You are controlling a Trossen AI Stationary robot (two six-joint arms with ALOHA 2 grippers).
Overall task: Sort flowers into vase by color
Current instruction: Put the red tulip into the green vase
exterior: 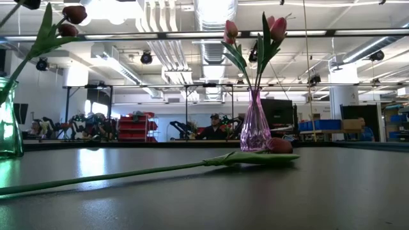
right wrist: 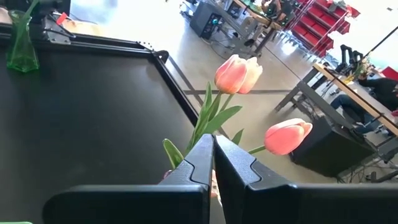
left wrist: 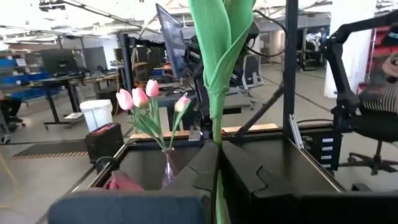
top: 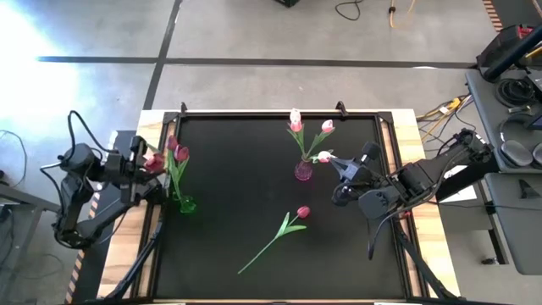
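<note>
A green vase [top: 186,204] at the table's left holds dark red tulips [top: 176,148]. Beside it my left gripper [top: 161,163] is shut on a tulip with a dark red head [top: 153,161]. A pink vase [top: 302,171] at the far middle holds pale pink tulips [top: 295,120]. Just right of it my right gripper [top: 337,165] is shut on nothing. One more tulip [top: 284,227] lies flat on the table in the middle, its pinkish-red head [exterior: 279,145] toward the right. My left gripper pinches a green stem [left wrist: 216,138] between its two shut fingers, just below a broad leaf [left wrist: 217,50]. The fingers point level and lie across the stem, which stands upright. The stem runs on below the fingers; where its lower end is I cannot tell. My right gripper holds nothing between its two shut fingertips. The fingers come from the table's right side, slanting slightly down. The fingertips are clear of the table.
The black mat has a raised frame with a clamp on its far edge [top: 339,108]. Free mat lies between the two vases and along the near edge. A desk with equipment [top: 517,127] stands right of the table. People sit in the room beyond [exterior: 214,128].
</note>
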